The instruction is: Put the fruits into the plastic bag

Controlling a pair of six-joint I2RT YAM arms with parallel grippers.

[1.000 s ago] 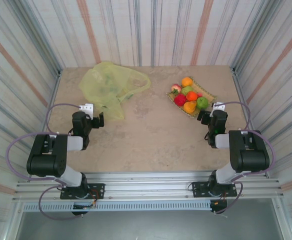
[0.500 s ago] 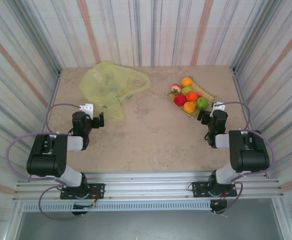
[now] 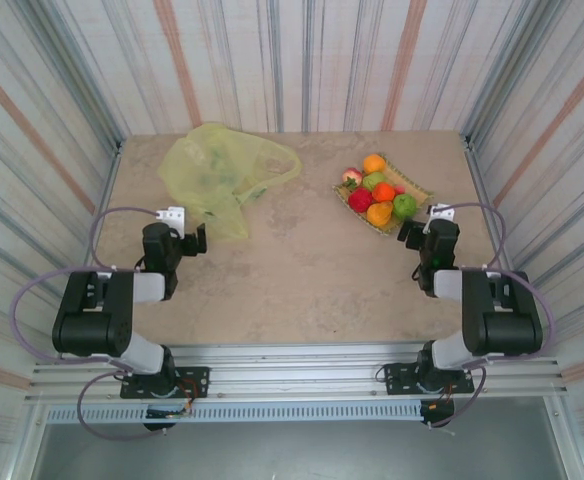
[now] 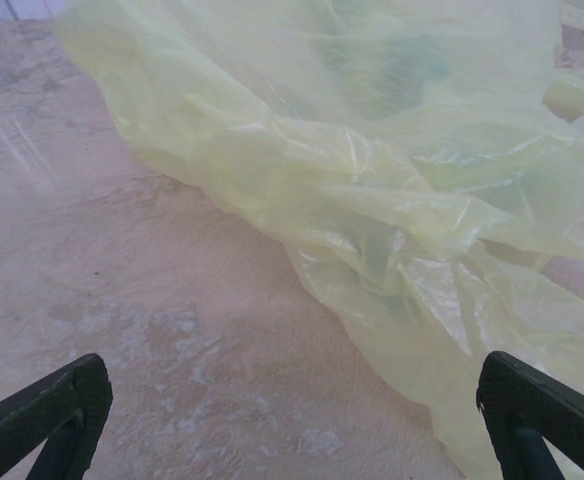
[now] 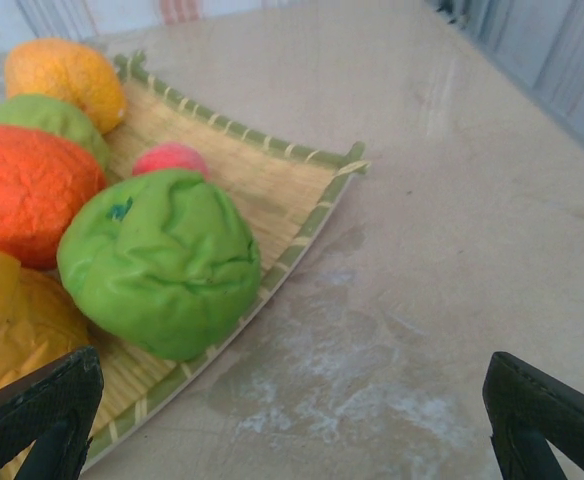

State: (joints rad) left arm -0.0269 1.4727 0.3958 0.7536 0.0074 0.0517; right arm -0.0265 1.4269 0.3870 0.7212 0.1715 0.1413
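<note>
The yellow-green plastic bag (image 3: 222, 170) lies crumpled at the back left of the table. In the left wrist view the plastic bag (image 4: 392, 190) spreads just ahead of my left gripper (image 4: 292, 375). That left gripper (image 3: 188, 229) is open, empty and low over the table. Several fruits (image 3: 377, 192) are piled on a woven mat (image 3: 417, 190) at the back right. My right gripper (image 3: 424, 223) is open and empty just short of the mat's near corner. Ahead and left of the right gripper (image 5: 292, 380) sits a green fruit (image 5: 162, 260); behind it are an orange one (image 5: 27, 190), a yellow-orange one (image 5: 67, 80) and a small pink one (image 5: 172, 158).
Striped walls enclose the table on three sides, with a metal rail (image 3: 292, 375) along the near edge. Bare tabletop (image 3: 312, 265) lies between the two arms and between bag and mat. The mat's green-trimmed rim (image 5: 317, 215) stands slightly raised.
The right arm has shifted slightly to the right. The left arm has shifted very slightly to the left; the bag and fruits have not moved.
</note>
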